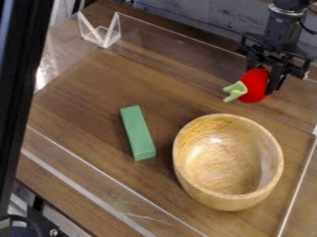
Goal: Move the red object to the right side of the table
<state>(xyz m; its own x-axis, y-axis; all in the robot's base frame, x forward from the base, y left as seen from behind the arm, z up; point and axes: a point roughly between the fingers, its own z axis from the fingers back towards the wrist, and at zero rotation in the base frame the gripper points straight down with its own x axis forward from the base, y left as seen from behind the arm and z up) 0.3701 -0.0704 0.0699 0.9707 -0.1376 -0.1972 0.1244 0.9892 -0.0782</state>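
Robot arm cut off at the top edge.

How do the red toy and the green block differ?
The red toy is rounded with a pale green end, while the green block is long, straight-edged and one colour. The red toy is in the gripper; the green block lies on the table untouched. Both are smaller than the bowl.
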